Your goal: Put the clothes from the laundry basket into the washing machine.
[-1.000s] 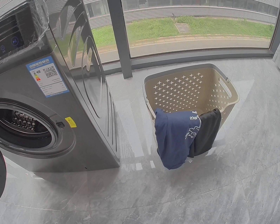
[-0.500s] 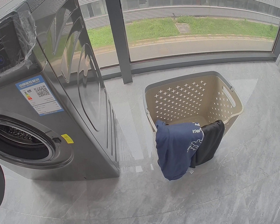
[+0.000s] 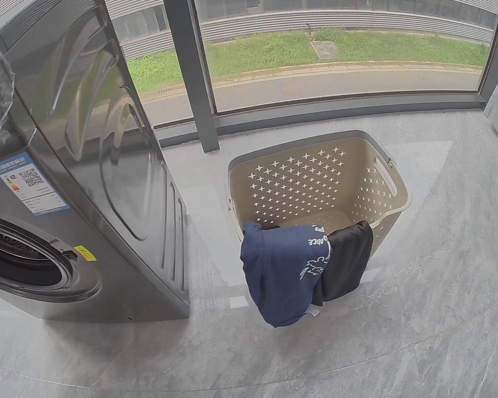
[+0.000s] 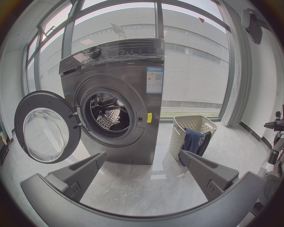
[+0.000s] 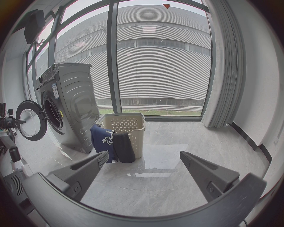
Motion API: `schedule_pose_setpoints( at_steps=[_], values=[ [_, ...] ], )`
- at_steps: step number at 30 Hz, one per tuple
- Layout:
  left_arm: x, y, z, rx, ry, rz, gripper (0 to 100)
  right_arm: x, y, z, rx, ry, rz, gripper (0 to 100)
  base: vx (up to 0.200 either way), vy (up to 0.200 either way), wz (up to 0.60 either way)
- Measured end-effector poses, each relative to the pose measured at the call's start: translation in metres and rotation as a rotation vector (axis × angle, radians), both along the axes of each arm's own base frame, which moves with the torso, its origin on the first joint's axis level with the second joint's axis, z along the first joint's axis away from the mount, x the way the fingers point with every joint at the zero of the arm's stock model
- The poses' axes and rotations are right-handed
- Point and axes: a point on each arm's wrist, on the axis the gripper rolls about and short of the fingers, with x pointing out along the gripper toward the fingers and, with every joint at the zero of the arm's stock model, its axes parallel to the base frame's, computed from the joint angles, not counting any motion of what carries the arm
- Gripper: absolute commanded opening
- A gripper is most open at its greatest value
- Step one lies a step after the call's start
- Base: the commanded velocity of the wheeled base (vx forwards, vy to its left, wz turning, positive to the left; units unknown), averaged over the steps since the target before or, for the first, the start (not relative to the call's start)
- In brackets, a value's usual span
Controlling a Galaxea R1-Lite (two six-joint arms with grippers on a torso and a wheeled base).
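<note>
Now we see the laundry basket (image 3: 304,143) standing on the grey floor (image 3: 281,381). It is near the window (image 3: 331,17) and to the right of the washing machine (image 3: 111,170), a little apart from it. Two clothes hang over the near rim of the basket: a dark blue garment (image 3: 281,273) with white print, and a black garment (image 3: 345,258) touching it on its right side. Both fall down the outside wall of the basket, and the blue one hangs lower. The round door (image 4: 47,127) of the machine stands wide open to the left, and the drum (image 4: 109,113) shows its metal wall. The left gripper (image 4: 142,153) is well above the floor, in front of the machine and well apart from it; its two fingers are spread wide and hold nothing. The right gripper (image 5: 143,153) is well above the floor too, facing the basket from well apart. It is also spread wide and holds nothing.
</note>
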Motion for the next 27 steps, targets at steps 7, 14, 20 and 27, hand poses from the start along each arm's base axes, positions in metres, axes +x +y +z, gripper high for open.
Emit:
schedule_pose_setpoints(
  at_steps=[7, 14, 20, 27],
  values=[
    [0.0000, 0.0000, 0.0000, 0.000, 0.000, -0.001, 100, 0.0000, 0.0000, 0.0000, 0.000, 0.000, 0.000, 100, 0.000, 0.000, 0.00],
    [0.0000, 0.0000, 0.0000, 0.000, 0.000, 0.000, 100, 0.0000, 0.0000, 0.0000, 0.000, 0.000, 0.000, 100, 0.000, 0.000, 0.00],
    [0.0000, 0.0000, 0.0000, 0.000, 0.000, 0.000, 100, 0.0000, 0.0000, 0.0000, 0.000, 0.000, 0.000, 100, 0.000, 0.000, 0.00],
    [0.0000, 0.0000, 0.0000, -0.005, 0.000, 0.003, 100, 0.0000, 0.0000, 0.0000, 0.000, 0.000, 0.000, 100, 0.086, 0.000, 0.00]
  ],
)
